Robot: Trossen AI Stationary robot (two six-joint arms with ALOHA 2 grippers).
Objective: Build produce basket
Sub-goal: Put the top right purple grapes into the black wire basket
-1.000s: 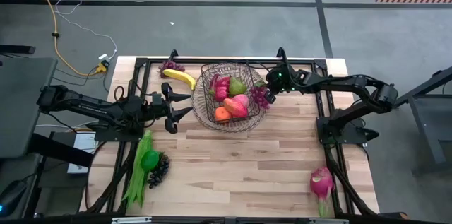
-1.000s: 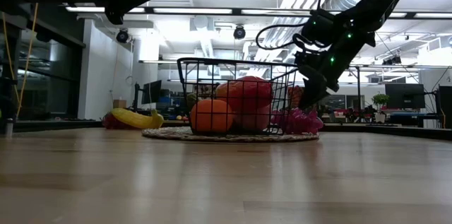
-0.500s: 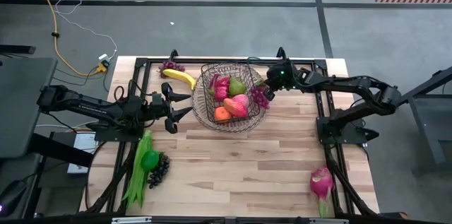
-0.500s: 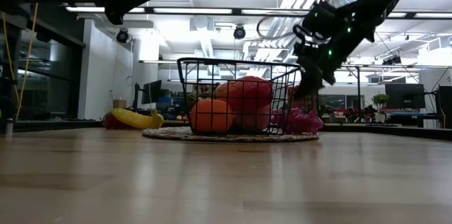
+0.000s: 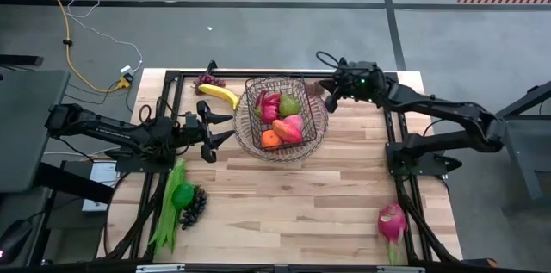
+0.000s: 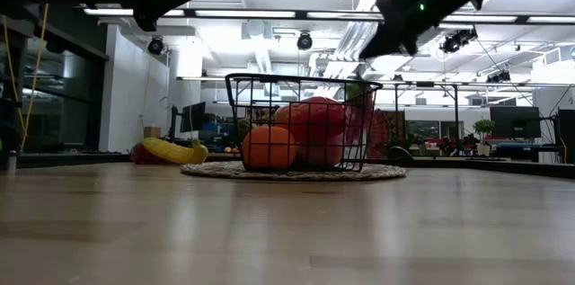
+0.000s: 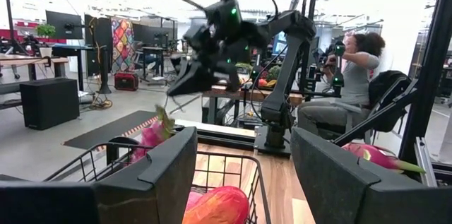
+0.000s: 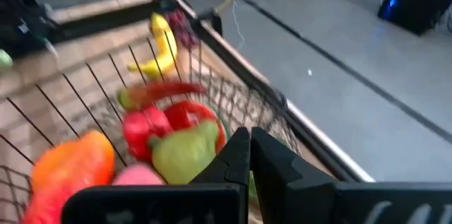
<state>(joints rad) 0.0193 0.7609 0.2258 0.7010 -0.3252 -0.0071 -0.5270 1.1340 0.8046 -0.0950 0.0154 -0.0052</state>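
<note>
The basket (image 5: 282, 118) is sitting upright on a round woven tray (image 6: 377, 173) at the counter's (image 5: 327, 195) far middle, opening facing up, holding an orange (image 5: 271, 139), a green pear (image 5: 290, 104) and red and pink pieces. The right hand (image 5: 328, 94) is hovering beside its far right rim, fingers pinched on the green top of a pink dragon fruit. The left hand (image 5: 209, 129) is waiting just left of the basket, fingers partly apart, holding nothing.

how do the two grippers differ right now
The left gripper has its fingers apart; the right gripper is shut on the green top of a pink dragon fruit. The left gripper sits beside the basket on its banana side; the right is raised past the basket's opposite rim, near the table's far edge. Both point toward the basket.
</note>
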